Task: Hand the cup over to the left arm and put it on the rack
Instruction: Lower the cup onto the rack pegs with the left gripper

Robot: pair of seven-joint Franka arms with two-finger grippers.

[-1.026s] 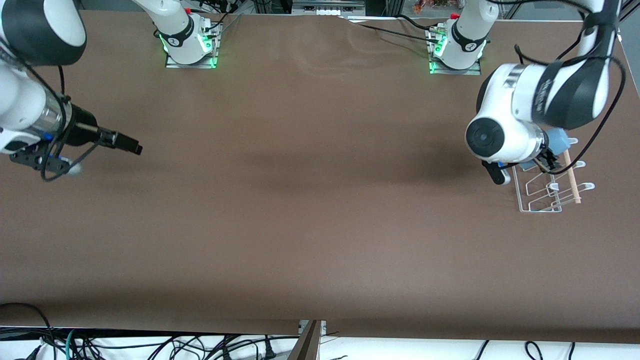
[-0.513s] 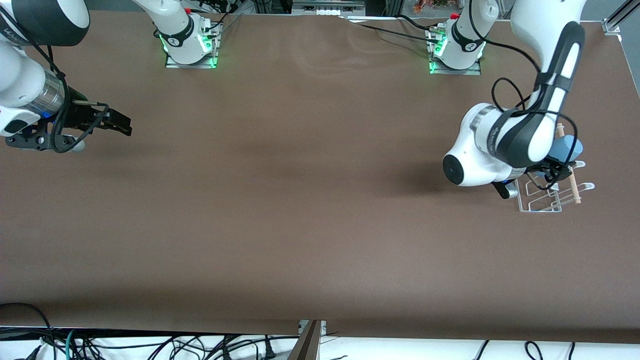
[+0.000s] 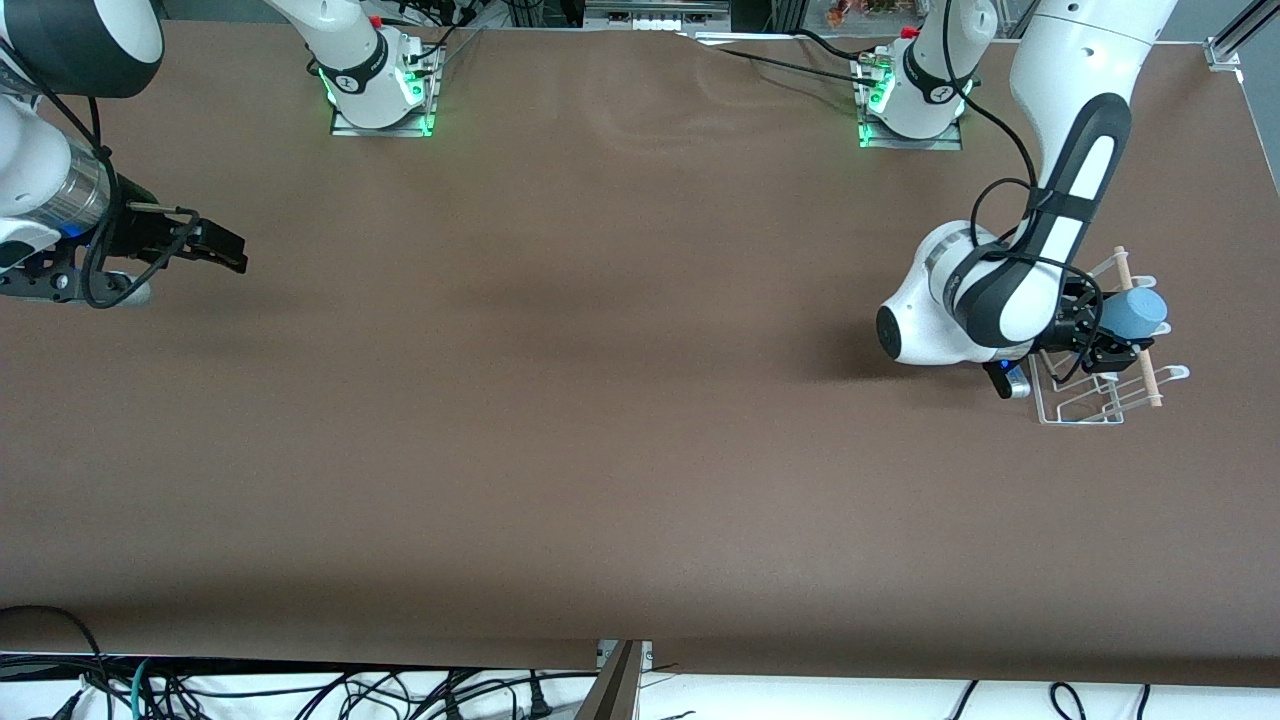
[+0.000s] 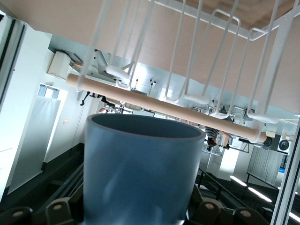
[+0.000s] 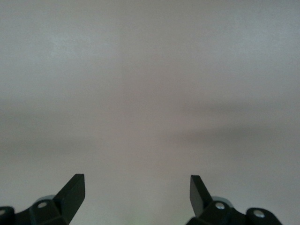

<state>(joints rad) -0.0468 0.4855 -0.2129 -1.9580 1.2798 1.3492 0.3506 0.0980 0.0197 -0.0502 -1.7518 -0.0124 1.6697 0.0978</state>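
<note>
My left gripper (image 3: 1103,338) is shut on the light-blue cup (image 3: 1135,315) and holds it upside down over the white wire rack (image 3: 1085,408), at the left arm's end of the table. The cup's mouth points at the rack's wooden dowel (image 3: 1143,352). In the left wrist view the cup (image 4: 140,173) fills the space between my fingers, close to the dowel (image 4: 159,104) and the wire loops (image 4: 276,61). I cannot tell whether the cup touches the rack. My right gripper (image 3: 226,250) is open and empty over the right arm's end of the table, and it also shows in the right wrist view (image 5: 137,187).
The brown table (image 3: 600,400) stretches between the two arms. The arm bases (image 3: 380,90) (image 3: 915,100) stand along its edge farthest from the front camera. Cables hang below the edge nearest that camera.
My left arm has swung down and turned, bringing the cup lower and closer to the rack's dowel. My right gripper has drawn back toward its end of the table.
</note>
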